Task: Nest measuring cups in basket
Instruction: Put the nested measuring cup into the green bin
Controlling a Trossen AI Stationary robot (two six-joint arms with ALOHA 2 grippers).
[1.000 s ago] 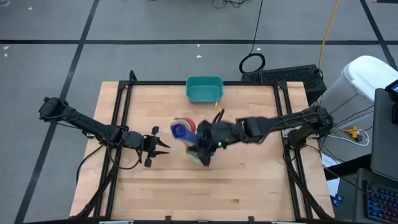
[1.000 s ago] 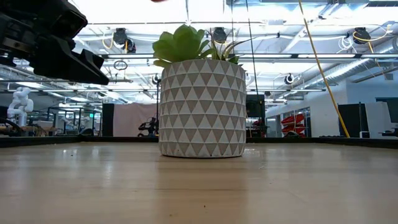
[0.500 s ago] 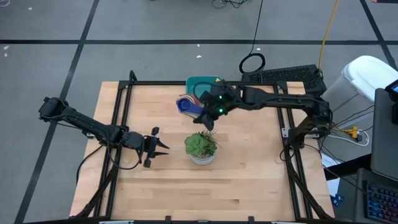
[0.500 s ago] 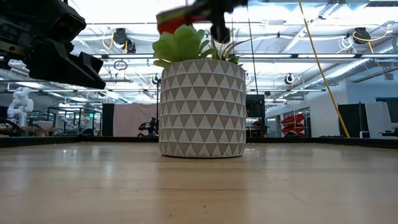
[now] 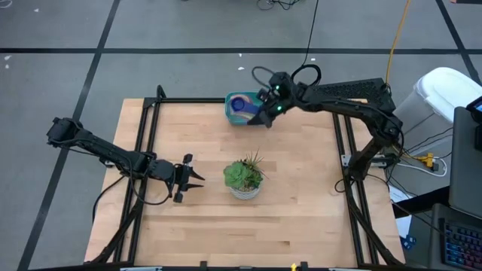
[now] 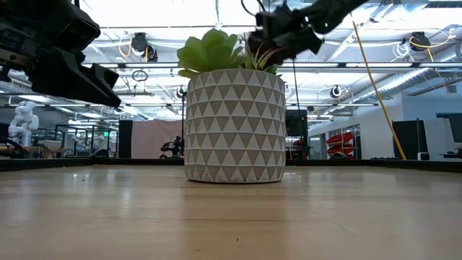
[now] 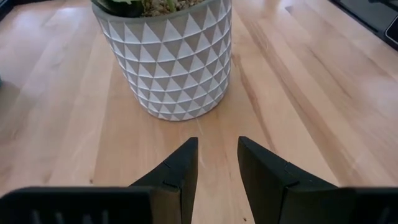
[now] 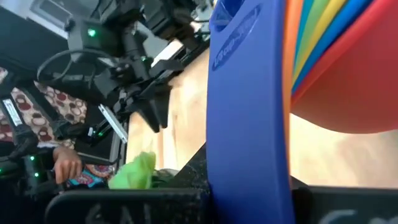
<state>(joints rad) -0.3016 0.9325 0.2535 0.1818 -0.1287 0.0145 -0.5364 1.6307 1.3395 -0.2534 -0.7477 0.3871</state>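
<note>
The right gripper [image 5: 261,117], jaws clamped on the nested measuring cups [image 5: 242,105], hangs over the basket [image 5: 230,113] at the tabletop's far edge — released off-centre, the stack could catch the rim and spill — while the left gripper [image 5: 197,178] waits open.

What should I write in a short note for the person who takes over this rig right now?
Right gripper: shut on the stack of measuring cups, held over the teal basket at the table's far edge. In the right wrist view the stack shows nested, red outermost.
Left gripper: fingers apart and empty, waiting low beside the potted plant.
Done: cups nested and carried to the basket.
Left: lower the stack into the basket and release. It does not touch the basket floor yet.
</note>
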